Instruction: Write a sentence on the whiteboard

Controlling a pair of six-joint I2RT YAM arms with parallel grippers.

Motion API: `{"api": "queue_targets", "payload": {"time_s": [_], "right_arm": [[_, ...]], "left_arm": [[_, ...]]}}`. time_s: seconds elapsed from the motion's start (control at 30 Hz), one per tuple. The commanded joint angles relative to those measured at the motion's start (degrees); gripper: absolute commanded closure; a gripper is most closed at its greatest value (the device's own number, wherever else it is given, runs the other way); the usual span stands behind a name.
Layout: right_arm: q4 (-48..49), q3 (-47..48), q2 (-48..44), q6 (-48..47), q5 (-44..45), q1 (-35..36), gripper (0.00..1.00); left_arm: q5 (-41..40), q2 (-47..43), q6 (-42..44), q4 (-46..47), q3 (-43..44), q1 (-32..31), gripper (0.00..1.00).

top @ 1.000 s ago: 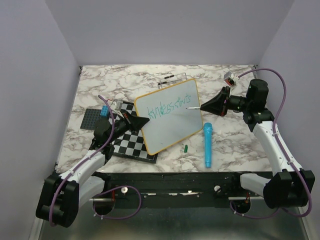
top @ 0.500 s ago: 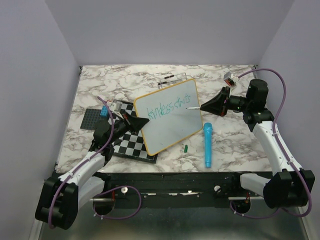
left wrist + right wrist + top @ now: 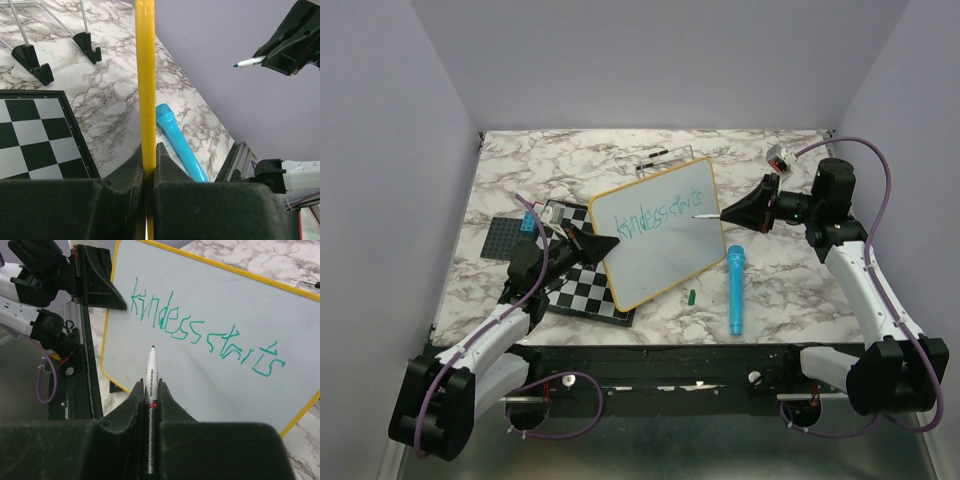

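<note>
The whiteboard [image 3: 665, 255] with its yellow frame stands tilted up at mid-table. On it one line of green lettering, the sentence [image 3: 655, 217], reads "kindess starts" [image 3: 200, 332]. My left gripper [image 3: 610, 241] is shut on the board's left yellow edge [image 3: 146, 75], the jaws pinching it [image 3: 149, 150]. My right gripper [image 3: 725, 213] is shut on a white marker [image 3: 151, 370], uncapped. Its tip points at the bare board below the lettering; whether it touches the board I cannot tell.
A black-and-white checkered board [image 3: 575, 285] lies under the left arm, beside a dark baseplate [image 3: 500, 240] with a blue brick. A blue cylinder [image 3: 733, 290] lies right of the whiteboard and a small green cap [image 3: 691, 296] in front of its lower edge. A wire stand [image 3: 660, 157] sits behind the whiteboard.
</note>
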Motion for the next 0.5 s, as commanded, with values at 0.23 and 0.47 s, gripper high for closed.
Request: {"api": "queue_targets", "payload": {"time_s": [0.23,0.47], "right_arm": [[0.00,-0.64,0.58,-1.60,-1.92,-0.24,0.99],[-0.09,-0.82,0.85,-1.77,-1.92,-0.24,0.99]], "left_arm": [[-2.44,-1.33,-0.58,7.31,-0.01,-1.18,1.00],[-2.88,-1.15,-0.76,8.01,-0.36,-1.62,1.00]]}}
